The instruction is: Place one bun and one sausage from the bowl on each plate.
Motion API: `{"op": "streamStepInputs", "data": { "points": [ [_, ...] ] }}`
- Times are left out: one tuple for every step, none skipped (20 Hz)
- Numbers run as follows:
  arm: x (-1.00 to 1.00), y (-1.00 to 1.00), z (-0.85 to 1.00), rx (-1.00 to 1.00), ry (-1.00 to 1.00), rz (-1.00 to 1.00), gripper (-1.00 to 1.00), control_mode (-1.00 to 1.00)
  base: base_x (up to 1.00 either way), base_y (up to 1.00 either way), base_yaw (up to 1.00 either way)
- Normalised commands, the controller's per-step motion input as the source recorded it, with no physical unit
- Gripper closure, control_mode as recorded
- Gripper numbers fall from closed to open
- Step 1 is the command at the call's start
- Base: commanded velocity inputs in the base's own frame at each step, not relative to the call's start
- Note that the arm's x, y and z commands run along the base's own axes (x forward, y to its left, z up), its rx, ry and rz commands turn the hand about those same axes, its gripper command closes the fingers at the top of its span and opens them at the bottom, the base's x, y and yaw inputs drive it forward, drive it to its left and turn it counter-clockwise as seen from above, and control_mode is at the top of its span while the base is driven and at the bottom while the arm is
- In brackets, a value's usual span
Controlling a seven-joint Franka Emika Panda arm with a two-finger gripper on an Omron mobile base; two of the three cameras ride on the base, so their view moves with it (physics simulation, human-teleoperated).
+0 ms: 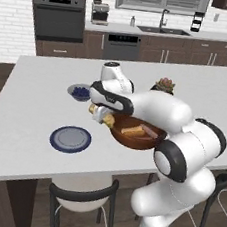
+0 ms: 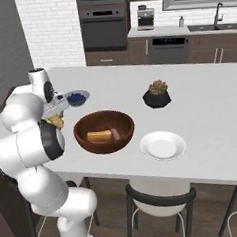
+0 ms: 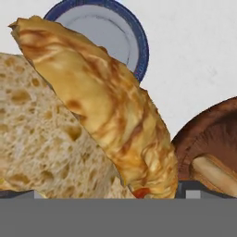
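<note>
Between our two dark fingertips point(image 3: 106, 192) sits an oblong golden-tan bun point(image 3: 97, 106), the jaws spread wide around it. We see it lifted above the white counter point(image 1: 21, 139), just left of the big glossy reddish-brown wooden bowl point(image 1: 132, 138). A second bun point(image 2: 99, 136) lies inside that bowl. Below the held bun is the round dark blue plate point(image 1: 70, 139); the plain white plate point(image 2: 163, 145) sits beside the bowl's other side.

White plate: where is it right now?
In the right base view the white plate sits empty near the table's front edge, right of the wooden bowl, below the succulent pot.
</note>
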Motion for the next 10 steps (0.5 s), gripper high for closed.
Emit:
{"op": "streamStepInputs", "data": {
  "points": [
    [-0.12,1.0,-0.28,0.0,0.02,0.02,1.0,-1.0,0.0,0.0,0.0],
    [0.0,1.0,-0.41,0.0,0.03,0.01,1.0,-1.0,0.0,0.0,0.0],
    [0.0,1.0,-0.55,0.0,0.06,0.0,1.0,-1.0,0.0,0.0,0.0],
    [0.04,1.0,-0.65,0.0,0.11,0.0,1.0,-1.0,0.0,0.0,0.0],
    [0.19,1.0,-0.7,0.0,0.14,0.0,1.0,-1.0,0.0,0.0,0.0],
    [0.02,1.0,-0.52,0.0,0.13,0.03,1.0,-1.0,0.0,0.0,0.0],
    [0.06,1.0,-0.46,0.0,0.33,0.12,1.0,-1.0,0.0,0.0,0.0],
    [0.4,0.61,-0.66,-0.01,0.3,0.07,1.0,-1.0,0.0,0.0,0.0],
    [0.68,0.56,-0.84,-0.04,0.25,0.0,1.0,-1.0,0.0,0.0,0.0],
    [0.69,0.5,-0.78,-0.04,0.18,0.0,1.0,-1.0,0.0,0.0,0.0]
  ]
}}
